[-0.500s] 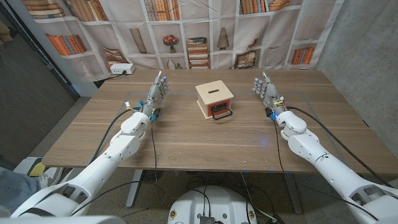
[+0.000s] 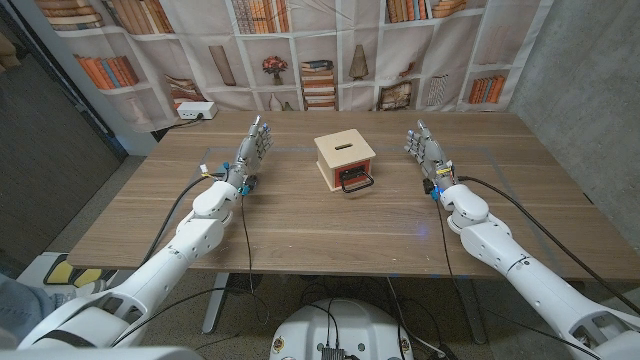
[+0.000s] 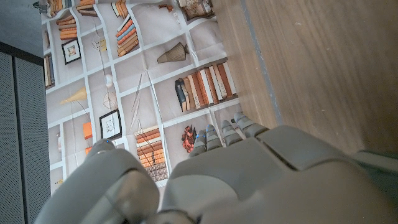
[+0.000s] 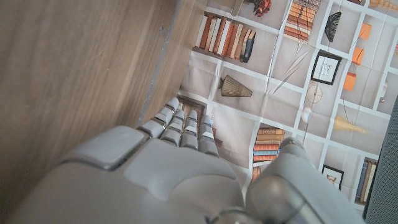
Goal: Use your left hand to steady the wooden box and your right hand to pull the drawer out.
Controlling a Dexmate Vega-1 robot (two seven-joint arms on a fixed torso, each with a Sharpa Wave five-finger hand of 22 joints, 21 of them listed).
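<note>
Wooden box sits mid-table, a bit toward the far edge, btwn our two hands and well apart from both. Slot on top, drawer at the front still in, black handle facing us.

Nearest to us, both arms come in from the bottom corners. Left hand stands on edge, palm upright, fingers straight and apart, holding nothing. Right hand same: upright, fingers spread, nothing in it. Neither touches the box.

Further back: white power strip at the far left corner, bookshelf-print backdrop behind the table.

Risks, as we judge them: box looks light, so if our right hand pulls the handle w/o the left pressing first, the whole box slides toward us instead of the drawer opening. Handle is thin; big fingers may miss or slip off. Left hand pushing sideways could twist the box.
</note>
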